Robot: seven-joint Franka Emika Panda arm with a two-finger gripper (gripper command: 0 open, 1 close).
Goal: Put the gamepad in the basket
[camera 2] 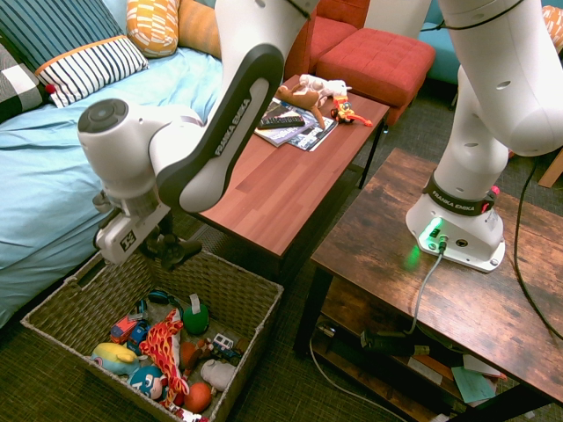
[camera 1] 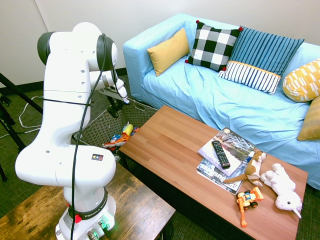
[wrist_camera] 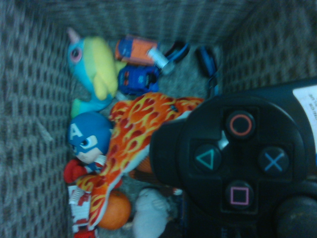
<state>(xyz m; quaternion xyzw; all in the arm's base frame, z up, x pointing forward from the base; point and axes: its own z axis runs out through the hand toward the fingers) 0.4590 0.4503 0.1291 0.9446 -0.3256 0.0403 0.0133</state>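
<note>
My gripper was closed on the gamepad, holding it above the basket.

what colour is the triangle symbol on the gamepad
Green, leaning teal; the triangle symbol shows best in the wrist view.

A blue-covered sofa stands against a pale wall.

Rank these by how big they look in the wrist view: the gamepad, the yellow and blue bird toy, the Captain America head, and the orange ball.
Largest to smallest:
1. Gamepad
2. Yellow and blue bird toy
3. Captain America head
4. Orange ball
</note>
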